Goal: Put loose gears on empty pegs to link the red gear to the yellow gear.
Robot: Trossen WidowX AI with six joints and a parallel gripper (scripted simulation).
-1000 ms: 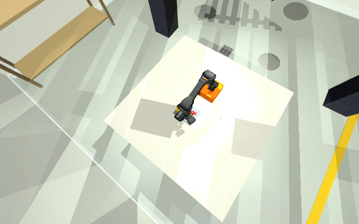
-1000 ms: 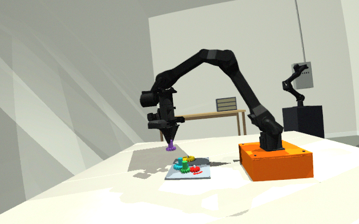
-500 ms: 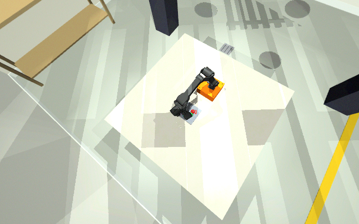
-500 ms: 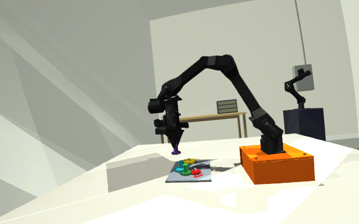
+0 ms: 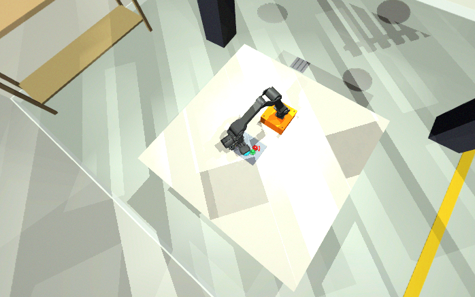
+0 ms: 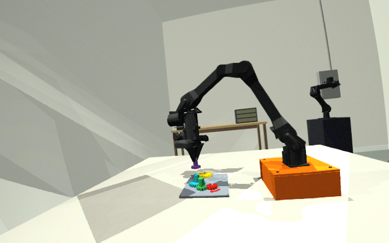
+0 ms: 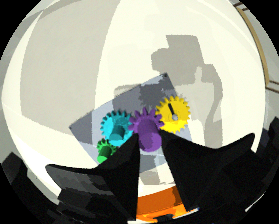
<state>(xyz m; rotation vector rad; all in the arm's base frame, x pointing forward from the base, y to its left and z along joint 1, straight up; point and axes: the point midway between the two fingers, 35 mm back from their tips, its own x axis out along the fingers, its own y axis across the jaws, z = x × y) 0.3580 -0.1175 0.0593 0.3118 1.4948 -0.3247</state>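
My gripper (image 6: 195, 159) (image 7: 150, 136) is shut on the handle of the purple gear (image 6: 195, 166) (image 7: 146, 120) and holds it above the grey board (image 5: 253, 161) (image 6: 223, 182) (image 7: 90, 125). In the wrist view the purple gear overlaps the space between the cyan gear (image 5: 246, 154) (image 6: 193, 183) (image 7: 110, 124) and the yellow gear (image 6: 207, 174) (image 7: 181, 112). The green gear (image 5: 252, 152) (image 6: 201, 187) (image 7: 105, 149) is on the board between the cyan gear and the red gear (image 5: 255, 147) (image 6: 212, 186). The red gear is hidden in the wrist view. Exact tooth contact cannot be told.
The orange base (image 5: 278, 120) (image 6: 307, 184) (image 7: 160, 202) of the arm stands beside the board. The red arrow (image 6: 215, 190) is next to the red gear. The upright handles of the green and cyan gears stick up below the held gear's height. Shadows cross the table (image 5: 295, 176).
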